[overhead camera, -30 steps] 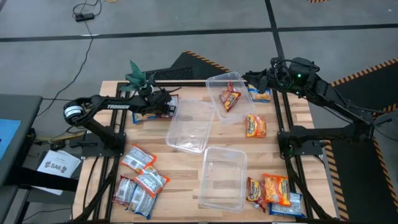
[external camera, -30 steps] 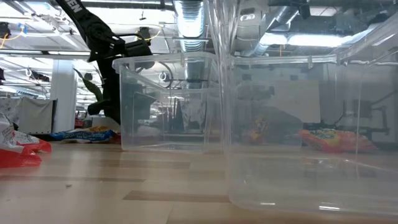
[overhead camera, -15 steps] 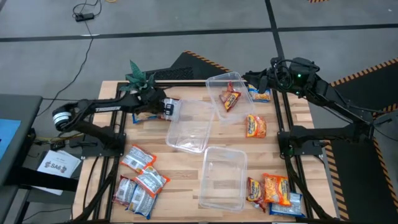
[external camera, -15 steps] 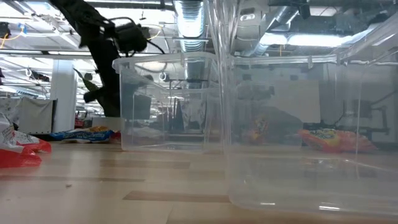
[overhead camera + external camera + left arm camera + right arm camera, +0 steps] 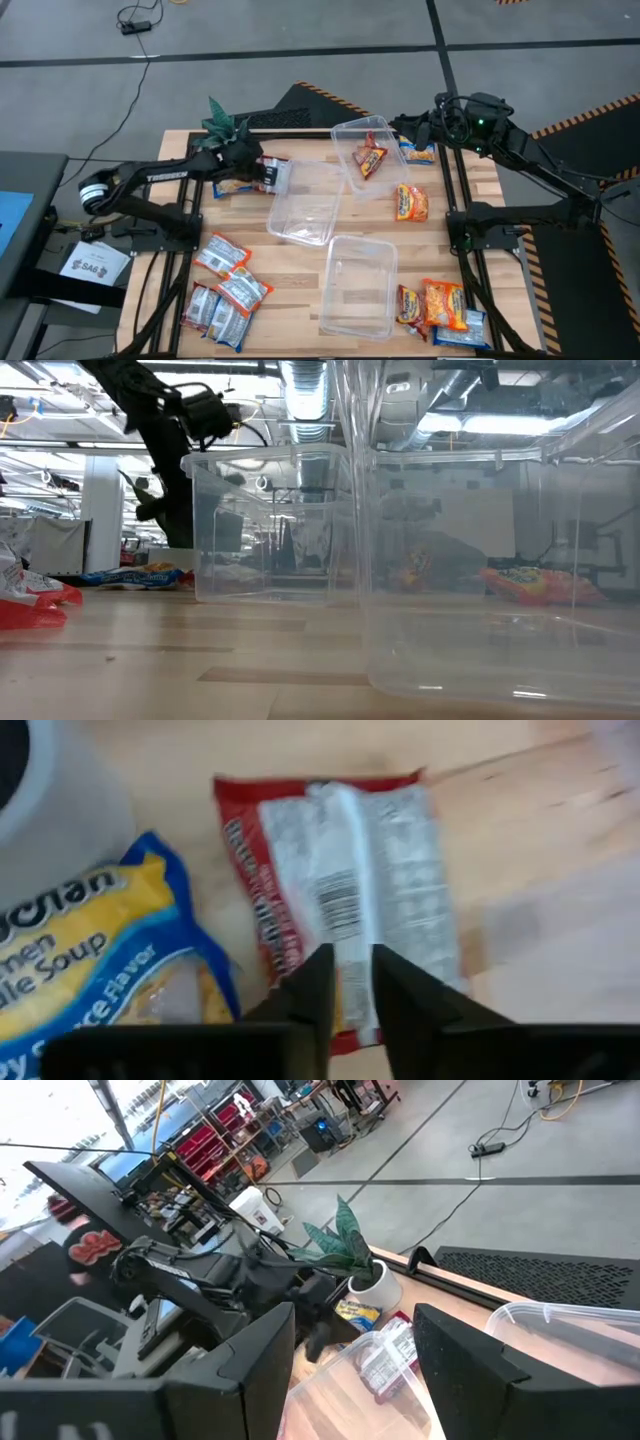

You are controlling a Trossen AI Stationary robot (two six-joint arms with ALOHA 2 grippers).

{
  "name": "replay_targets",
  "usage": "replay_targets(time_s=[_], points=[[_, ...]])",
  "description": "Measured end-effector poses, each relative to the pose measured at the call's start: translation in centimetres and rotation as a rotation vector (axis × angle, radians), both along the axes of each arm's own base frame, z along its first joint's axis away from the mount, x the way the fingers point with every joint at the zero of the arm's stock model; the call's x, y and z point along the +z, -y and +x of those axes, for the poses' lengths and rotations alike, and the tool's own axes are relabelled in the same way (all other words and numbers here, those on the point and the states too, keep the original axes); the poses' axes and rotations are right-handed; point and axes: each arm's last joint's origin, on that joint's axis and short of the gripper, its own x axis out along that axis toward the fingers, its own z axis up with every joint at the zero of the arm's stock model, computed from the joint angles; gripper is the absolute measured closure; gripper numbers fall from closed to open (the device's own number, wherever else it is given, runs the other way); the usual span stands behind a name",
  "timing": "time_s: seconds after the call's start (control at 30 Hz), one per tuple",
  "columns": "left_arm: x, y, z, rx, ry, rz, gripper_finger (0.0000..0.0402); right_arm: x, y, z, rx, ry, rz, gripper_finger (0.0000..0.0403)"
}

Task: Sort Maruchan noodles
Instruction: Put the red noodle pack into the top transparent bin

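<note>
Wooden surface [image 5: 250, 220], upper left: our left end effector [image 5: 347, 982] hovers narrowly parted over a red-and-silver flat plastic noodle packet [image 5: 345, 890], holding nothing; next we judge it must descend and pinch.

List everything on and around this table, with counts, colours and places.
clear plastic rectangular tubs: three, transparent, mid-table; the far one tilted
red-and-silver flat ramen packets: about five in the near-left corner, plus one under the left pincer
blue-and-yellow flat ramen packets: three; beside the left pincer, at the far right, in the near-right corner
orange flat ramen packets: about four; one in the tilted tub, one to its right, two near-right
green plant in a white pot: one, far-left edge
light wooden table: one, under everything
left pincer: dark, directly over a red-and-silver packet
right pincer: dark, open, empty, by the far-right corner
</note>
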Motion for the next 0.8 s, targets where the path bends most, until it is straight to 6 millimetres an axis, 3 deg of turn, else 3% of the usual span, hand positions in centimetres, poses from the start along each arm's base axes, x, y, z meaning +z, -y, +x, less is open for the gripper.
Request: replay_targets(time_s=[0.23, 0.4, 0.53, 0.8], points=[[-2.5, -0.6, 1.0, 0.047, -0.060, -0.045, 0.0227, -0.1, -0.1, 0.0, 0.005, -0.011, 0.006, 0.0177], [-3.4, -1.0, 1.5, 0.066, -0.067, -0.039, 0.0167, -0.2, -0.2, 0.1, 0.015, -0.014, 0.008, 0.0177], [-4.1, -1.2, 1.9, 0.072, -0.062, -0.047, 0.0144, -0.2, -0.2, 0.1, 0.015, -0.018, 0.010, 0.0177], [-6.6, -1.6, 3.2, 0.046, -0.047, -0.136, 0.0141, -0.3, -0.2, 0.1, 0.014, -0.025, 0.022, 0.0177]])
